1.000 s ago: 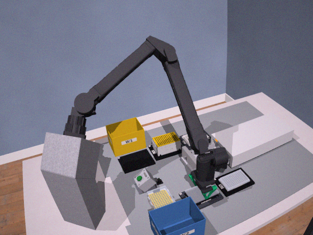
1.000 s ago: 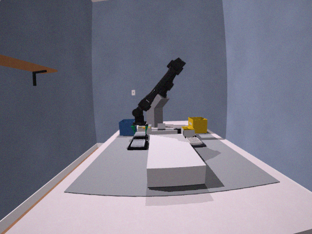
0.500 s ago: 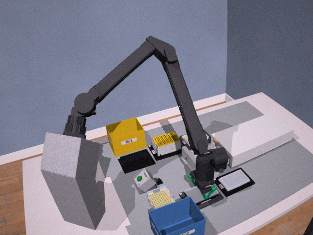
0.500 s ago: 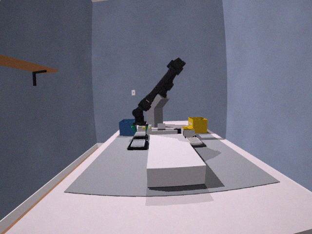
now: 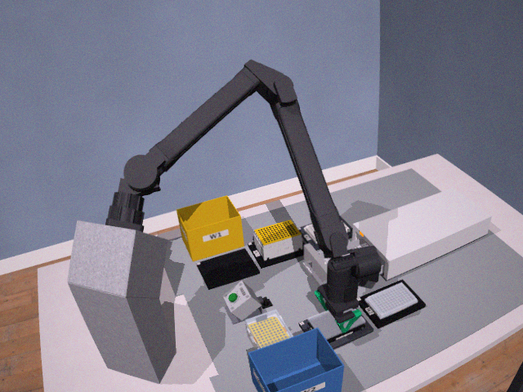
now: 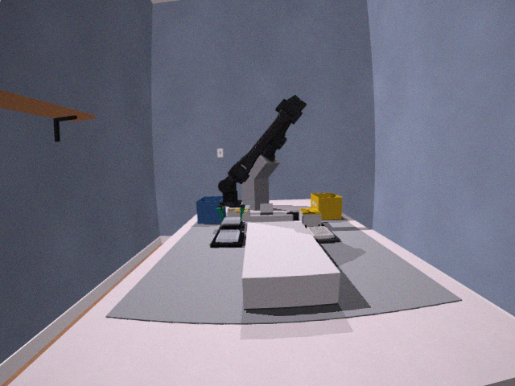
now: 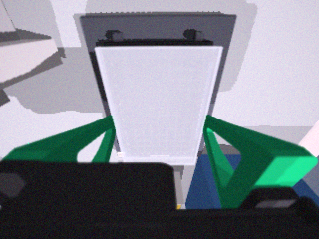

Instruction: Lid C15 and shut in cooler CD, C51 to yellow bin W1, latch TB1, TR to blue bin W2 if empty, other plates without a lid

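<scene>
My gripper (image 5: 342, 315) (image 6: 231, 210) (image 7: 159, 119) has green fingers. It is shut on the long sides of a pale translucent plate lid (image 5: 324, 322) (image 7: 159, 100), which it holds level just over a black nest (image 5: 359, 331) (image 7: 226, 30) beside the blue bin W2 (image 5: 295, 363) (image 6: 208, 209). A white assay plate (image 5: 391, 300) (image 6: 228, 236) sits in the nest to the right. A flat black rectangle (image 5: 228, 268) lies in front of the yellow bin W1 (image 5: 209, 228) (image 6: 326, 205); I cannot tell whether it is a plate or a bare nest.
The tip rack TR (image 5: 277, 238) has a yellow top. The tip box TB1 (image 5: 267, 331) stands between the green key DONE (image 5: 232, 297) and W2. The long white cooler CD (image 5: 426, 229) (image 6: 286, 265) lies at the right. Another pale plate (image 6: 320, 232) sits behind the arm.
</scene>
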Motion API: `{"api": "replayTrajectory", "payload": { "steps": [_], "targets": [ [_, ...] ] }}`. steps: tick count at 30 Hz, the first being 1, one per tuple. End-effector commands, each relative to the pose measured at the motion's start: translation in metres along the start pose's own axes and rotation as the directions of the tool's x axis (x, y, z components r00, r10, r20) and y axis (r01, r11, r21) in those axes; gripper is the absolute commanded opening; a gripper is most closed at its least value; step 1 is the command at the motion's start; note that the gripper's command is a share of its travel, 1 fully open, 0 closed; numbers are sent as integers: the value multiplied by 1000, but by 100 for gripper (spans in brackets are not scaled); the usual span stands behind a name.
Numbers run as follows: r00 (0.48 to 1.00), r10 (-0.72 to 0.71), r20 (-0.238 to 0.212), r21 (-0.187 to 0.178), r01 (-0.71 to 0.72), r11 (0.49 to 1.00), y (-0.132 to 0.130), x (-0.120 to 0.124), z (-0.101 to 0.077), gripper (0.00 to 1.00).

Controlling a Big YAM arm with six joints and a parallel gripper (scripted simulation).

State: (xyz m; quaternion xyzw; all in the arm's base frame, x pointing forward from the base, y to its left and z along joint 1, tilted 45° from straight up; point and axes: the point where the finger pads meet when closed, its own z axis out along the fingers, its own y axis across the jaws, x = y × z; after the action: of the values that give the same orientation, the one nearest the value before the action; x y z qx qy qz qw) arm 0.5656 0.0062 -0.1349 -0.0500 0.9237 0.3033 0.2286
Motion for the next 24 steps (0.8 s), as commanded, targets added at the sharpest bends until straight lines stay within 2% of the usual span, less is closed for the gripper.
{"api": "replayTrajectory", "payload": {
  "steps": [1,24],
  "targets": [
    [1000,-10,-2,-4,10,1000,4,1,9,0],
    [1000,-14,4,-3,14,1000,3,-5,13,0]
  ]
}}
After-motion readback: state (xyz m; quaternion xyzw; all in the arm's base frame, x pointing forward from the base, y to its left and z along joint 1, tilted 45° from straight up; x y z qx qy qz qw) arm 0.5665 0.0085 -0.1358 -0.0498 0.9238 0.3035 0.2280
